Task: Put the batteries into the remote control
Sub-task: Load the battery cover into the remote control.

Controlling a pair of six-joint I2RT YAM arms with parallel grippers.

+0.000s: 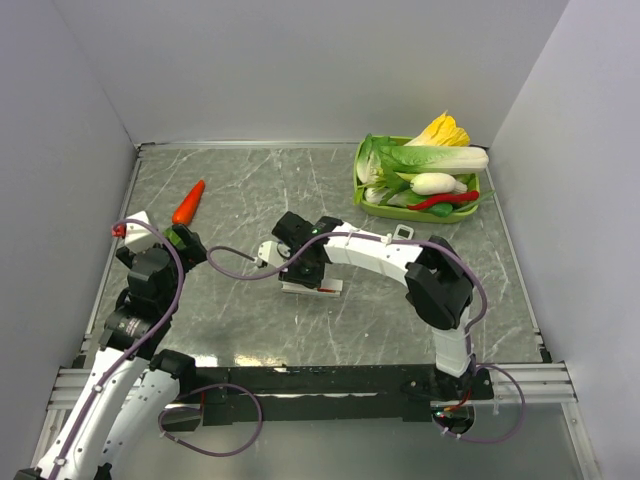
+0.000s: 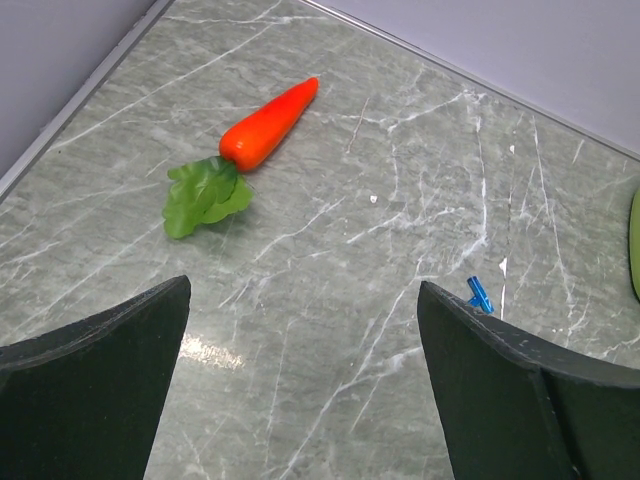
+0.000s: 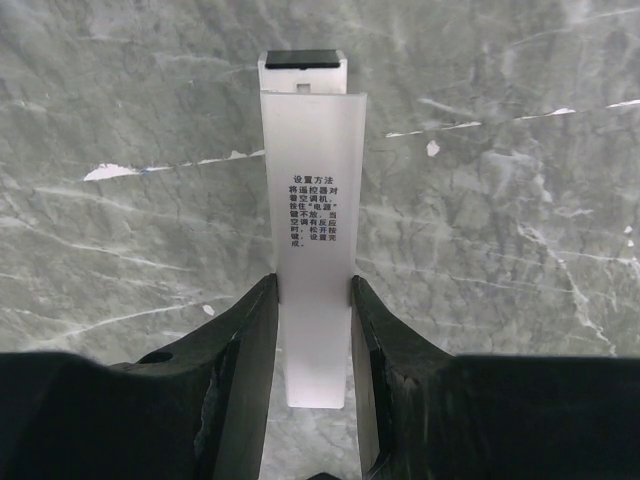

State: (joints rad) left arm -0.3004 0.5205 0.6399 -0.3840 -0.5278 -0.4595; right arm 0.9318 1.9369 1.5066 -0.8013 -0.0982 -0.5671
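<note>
The grey, white-veined marble tabletop (image 1: 260,180) filled the floor of a plain walled enclosure. The right arm (image 1: 380,255) reached from its base leftward to near the middle of the tabletop, while the left arm (image 1: 150,280) stood along the left side.

A green tray (image 1: 357,180) sat in the far right corner, heaped with vegetables, among them a pale cabbage (image 1: 440,158), a white radish (image 1: 435,183) and a red chilli (image 1: 440,202).

The remote control (image 3: 312,180), a slim white bar with a printed block of Chinese text on its face and a dark end pointing away from the wrist camera, sat between the fingers (image 3: 250,350) of the right gripper (image 3: 313,285). They were closed against its two long edges, pressing on both sides near its closer end. From above, the white bar showed just below the right wrist, near the centre of the tabletop. Whether it rested on the surface or was raised off it could not be told.

The left gripper (image 2: 305,290) hovered over bare marble with its fingers (image 2: 100,380) spread wide and nothing between them.

Beyond the left gripper lay an orange carrot (image 2: 268,124) with a green leafy top, near the left wall. A small blue piece (image 2: 480,295) lay just beside the right-hand fingertip in the left wrist view, well apart from the carrot.
</note>
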